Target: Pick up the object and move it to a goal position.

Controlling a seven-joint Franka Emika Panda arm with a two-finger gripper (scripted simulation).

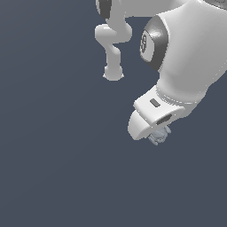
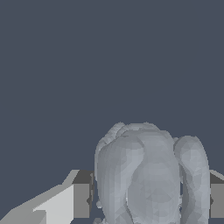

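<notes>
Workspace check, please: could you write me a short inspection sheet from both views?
Surface: plain dark blue-grey ground, no marks or edges seen.
Job's things: pale grey-blue lumpy object sits between the jaws; in the exterior view it peeks out under the white hand. No goal marker seen.
Clutter: nothing seen.
Grippers: gripper has a finger on either side of the object; the pads look close to it, but contact cannot be confirmed.
Cables: nothing seen.
Surroundings: only the white arm and its base; nothing else seen.
</notes>
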